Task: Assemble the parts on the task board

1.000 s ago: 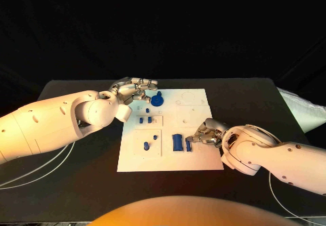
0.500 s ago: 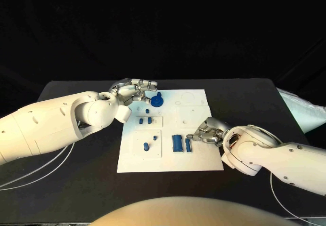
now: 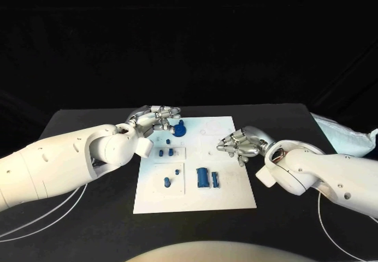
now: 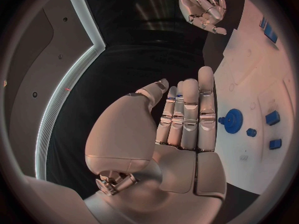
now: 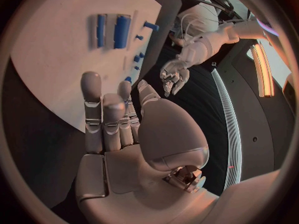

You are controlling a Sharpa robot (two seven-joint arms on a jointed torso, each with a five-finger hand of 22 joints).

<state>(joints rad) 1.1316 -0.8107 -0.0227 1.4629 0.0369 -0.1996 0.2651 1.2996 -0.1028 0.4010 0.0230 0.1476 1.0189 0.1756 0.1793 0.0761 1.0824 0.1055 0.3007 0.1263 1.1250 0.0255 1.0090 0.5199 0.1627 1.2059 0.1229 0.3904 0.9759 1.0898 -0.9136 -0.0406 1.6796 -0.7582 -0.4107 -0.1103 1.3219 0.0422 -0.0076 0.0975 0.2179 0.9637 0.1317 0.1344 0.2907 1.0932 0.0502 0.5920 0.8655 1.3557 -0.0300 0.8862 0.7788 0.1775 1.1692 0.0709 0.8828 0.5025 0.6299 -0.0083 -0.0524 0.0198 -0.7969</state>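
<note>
The white task board [image 3: 228,196] lies in the middle of the black table. A blue gear [image 3: 179,131] sits near its far left corner, also seen in the left wrist view as the gear [image 4: 233,120]. My left hand [image 3: 154,117] hovers just beside the gear, fingers stretched out, holding nothing. Two blue pieces, a thick one [image 3: 204,178] and a thin one [image 3: 216,179], lie side by side on the near half. My right hand [image 3: 240,143] is raised over the board's right edge, fingers [image 5: 93,104] extended and empty, apart from those pieces [image 5: 121,31].
Small blue pegs [image 3: 165,153] stand in the board's left middle section, and two more blue bits [image 3: 167,180] lie in the near left section. A pale cloth [image 3: 347,136] lies at the table's right edge. White cables [image 3: 47,210] trail under my left arm.
My right hand has let go of the thin blue piece and drawn up and away toward the board's far right. The whole head picture has shifted downward. My left hand stays by the gear.
</note>
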